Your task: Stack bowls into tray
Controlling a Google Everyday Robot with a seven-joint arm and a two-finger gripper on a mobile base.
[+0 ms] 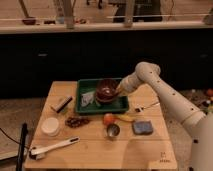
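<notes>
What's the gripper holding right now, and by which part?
Looks like the bowl, held at its right rim by the gripper over the tray. The contact itself is hard to make out, so this is likely, not certain.

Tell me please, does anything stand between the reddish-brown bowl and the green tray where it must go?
Nothing visible does. The bowl is already over the tray, with the gripper at its right edge. Also in the tray is a small pale item on the left part, beside the bowl, not under it.
</notes>
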